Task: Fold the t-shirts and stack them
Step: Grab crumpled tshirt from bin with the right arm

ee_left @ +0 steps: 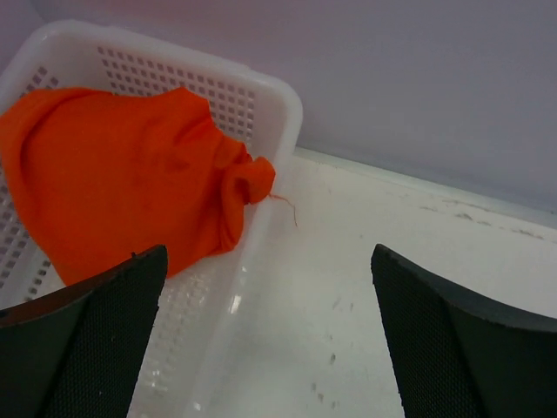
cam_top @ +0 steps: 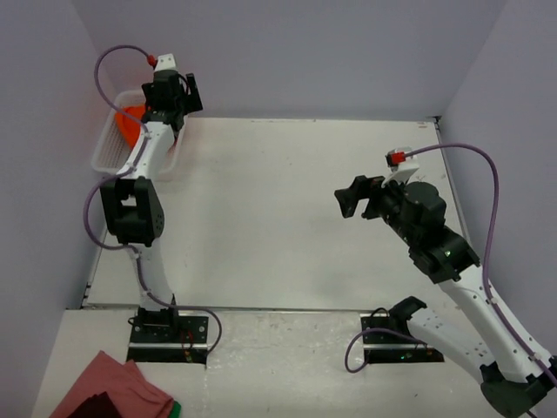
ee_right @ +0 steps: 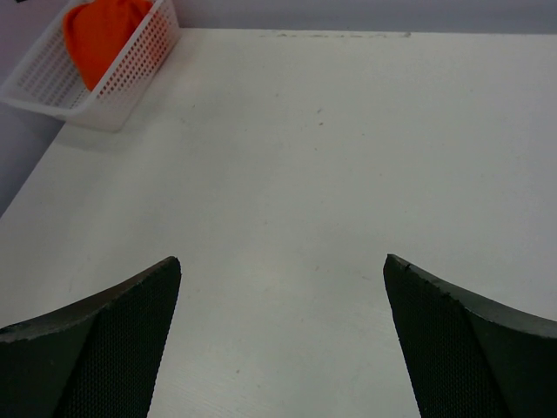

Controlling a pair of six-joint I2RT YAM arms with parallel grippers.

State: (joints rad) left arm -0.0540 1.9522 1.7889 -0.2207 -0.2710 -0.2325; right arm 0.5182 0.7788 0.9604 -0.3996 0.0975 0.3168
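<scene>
**Shirt sits left of the left claw's gap**

Top view: the shirt [cam_top: 130, 120] lies bunched in the basket [cam_top: 104, 155] at the far left corner of the table [cam_top: 278, 218]. The left claw [cam_top: 184, 92] hangs just beside the basket's far end. The right claw [cam_top: 352, 198] is well apart from it, over the right half of the table, so the left arm is clearly the nearer.

Left wrist view: the left claw [ee_left: 268, 257] is spread wide and empty. The shirt [ee_left: 122, 183] lies ahead and to the left of the gap, which is centred over the basket's right wall [ee_left: 261, 226]. Crumpled into a mound, the shirt shows no clear long axis. A grab likely calls for shifting left first.

Right wrist view: the right claw [ee_right: 283, 261] is also spread wide and empty over bare table. The shirt [ee_right: 104, 30] is far off at upper left.
</scene>
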